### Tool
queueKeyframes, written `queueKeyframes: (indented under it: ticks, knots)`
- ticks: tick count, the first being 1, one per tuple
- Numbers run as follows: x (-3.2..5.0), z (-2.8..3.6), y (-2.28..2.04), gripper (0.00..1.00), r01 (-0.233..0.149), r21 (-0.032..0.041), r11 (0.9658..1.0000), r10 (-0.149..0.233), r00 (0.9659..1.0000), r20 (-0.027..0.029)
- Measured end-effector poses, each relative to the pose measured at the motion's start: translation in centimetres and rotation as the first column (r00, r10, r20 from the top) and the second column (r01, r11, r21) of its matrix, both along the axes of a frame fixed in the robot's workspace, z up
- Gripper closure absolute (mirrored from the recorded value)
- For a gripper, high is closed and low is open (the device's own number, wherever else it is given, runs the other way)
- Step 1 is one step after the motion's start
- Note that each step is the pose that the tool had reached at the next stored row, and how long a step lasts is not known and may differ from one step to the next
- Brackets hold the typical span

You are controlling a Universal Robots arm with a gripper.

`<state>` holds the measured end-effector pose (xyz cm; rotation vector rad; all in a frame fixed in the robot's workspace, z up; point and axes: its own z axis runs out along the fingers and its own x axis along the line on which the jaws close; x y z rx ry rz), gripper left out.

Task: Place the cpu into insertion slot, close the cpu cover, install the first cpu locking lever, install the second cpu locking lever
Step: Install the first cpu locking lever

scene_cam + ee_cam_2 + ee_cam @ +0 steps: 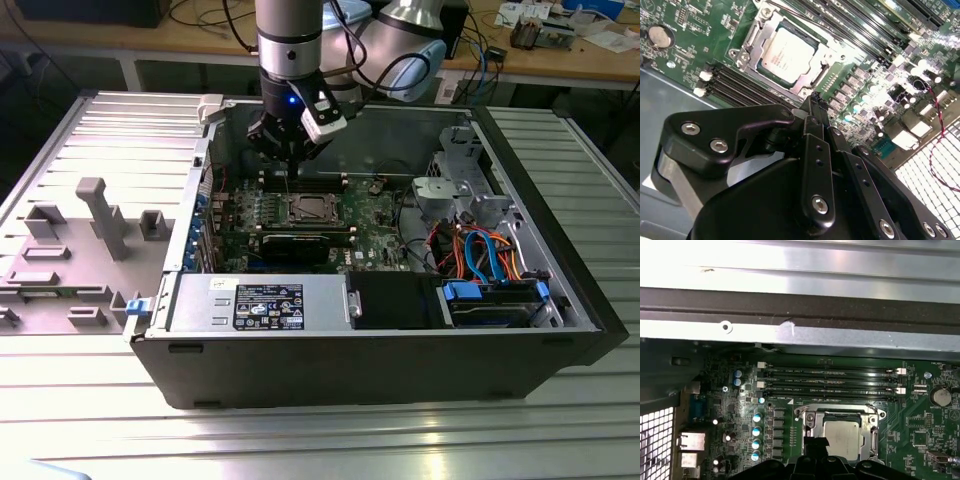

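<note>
One arm (290, 45) hangs vertical, pincer (817, 101) above the cpu (789, 53).

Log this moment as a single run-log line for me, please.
cpu: seated in insertion slot | cpu cover: down around cpu | end effector: over motherboard, beside insertion slot

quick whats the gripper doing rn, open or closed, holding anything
gripper: closed, nothing seen held in it, poised close to the small flat square cpu with a silvery metal top.
</note>
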<state>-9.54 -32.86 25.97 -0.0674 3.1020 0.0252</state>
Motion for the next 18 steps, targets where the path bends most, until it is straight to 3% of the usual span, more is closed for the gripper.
queueKeyframes:
  ticks: [2,9,14,16,18]
  knots:
    - [-0.12,-0.01,0.00,0.89,0.020,-0.0001,0.9998,-0.020,0.9998,-0.0002]
    - [-0.32,0.00,-0.01,0.89,0.020,-0.0001,0.9998,-0.020,0.9998,-0.0001]
    - [-1.50,-0.01,0.00,0.89,0.020,0.0004,0.9998,-0.020,0.9998,-0.0002]
    - [-2.35,-0.01,0.00,0.89,0.020,0.0006,0.9998,-0.020,0.9998,-0.0001]
    - [-2.55,-0.01,0.02,0.89,0.020,0.0007,0.9998,-0.020,0.9998,0.0000]
